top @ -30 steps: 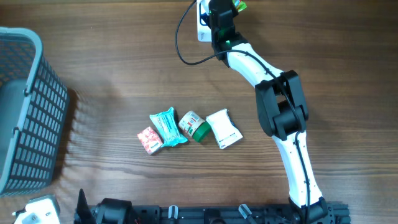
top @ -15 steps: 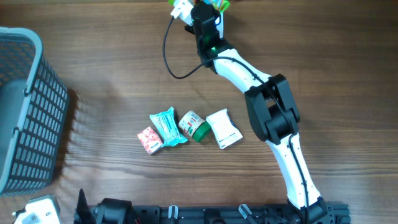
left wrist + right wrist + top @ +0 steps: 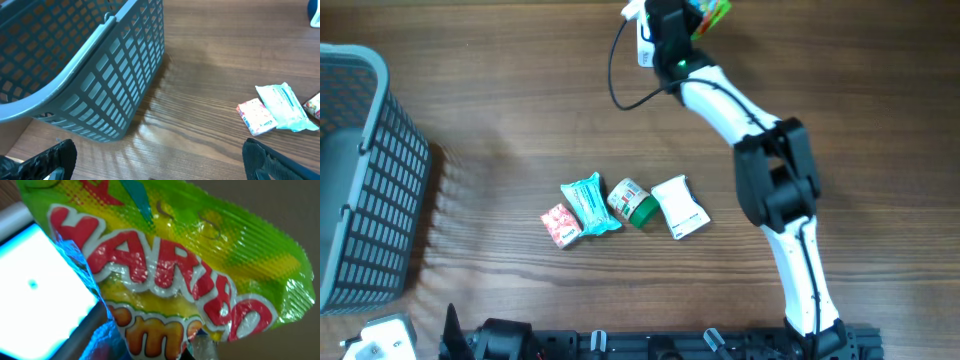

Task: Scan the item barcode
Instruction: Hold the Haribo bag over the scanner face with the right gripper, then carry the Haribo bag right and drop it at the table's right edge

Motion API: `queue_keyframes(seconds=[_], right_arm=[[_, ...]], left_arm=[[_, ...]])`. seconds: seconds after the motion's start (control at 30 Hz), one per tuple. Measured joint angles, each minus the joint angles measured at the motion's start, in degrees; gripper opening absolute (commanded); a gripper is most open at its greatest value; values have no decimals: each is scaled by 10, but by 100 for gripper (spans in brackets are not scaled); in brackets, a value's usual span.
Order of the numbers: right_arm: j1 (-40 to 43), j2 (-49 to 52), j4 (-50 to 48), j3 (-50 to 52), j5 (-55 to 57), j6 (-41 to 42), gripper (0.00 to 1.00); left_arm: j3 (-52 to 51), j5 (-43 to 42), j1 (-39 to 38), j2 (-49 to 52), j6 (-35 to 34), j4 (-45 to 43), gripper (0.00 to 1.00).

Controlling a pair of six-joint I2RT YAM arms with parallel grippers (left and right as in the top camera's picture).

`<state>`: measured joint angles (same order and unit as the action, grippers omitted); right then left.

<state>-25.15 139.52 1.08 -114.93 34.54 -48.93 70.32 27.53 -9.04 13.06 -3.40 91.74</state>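
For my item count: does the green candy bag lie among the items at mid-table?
No, the green candy bag is up at the far edge, in the right hand.

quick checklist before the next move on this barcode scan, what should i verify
1. Bag held by right gripper: ok, shut on it.
2. Bag close to scanner: ok, they sit side by side in the right wrist view.
3. Barcode facing scanner: cannot tell, only the logo side shows.
4. Left gripper out of the way: ok, open, by the basket.
5. Cable free of the arm: cannot tell, it runs over it.
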Motion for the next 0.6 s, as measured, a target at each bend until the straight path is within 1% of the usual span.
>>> queue_keyframes(seconds=[0.13, 0.23, 0.3, 0.37, 0.47, 0.6], right_arm=[[28, -106, 171, -4, 41, 122, 4], [74, -174, 317, -14, 50, 278, 4], [126, -189, 402, -20, 46, 380, 4], [181, -188, 469, -13, 31, 466, 4], [278, -184, 498, 24, -9, 553, 4], [388, -183, 493, 82, -52, 596, 5]], left_arm=[[0, 0, 0, 0, 0, 0, 100], [0, 0, 0, 0, 0, 0, 100], [0, 0, 0, 0, 0, 0, 100], [0, 0, 0, 0, 0, 0, 100], [0, 0, 0, 0, 0, 0, 100], [0, 0, 0, 0, 0, 0, 100]])
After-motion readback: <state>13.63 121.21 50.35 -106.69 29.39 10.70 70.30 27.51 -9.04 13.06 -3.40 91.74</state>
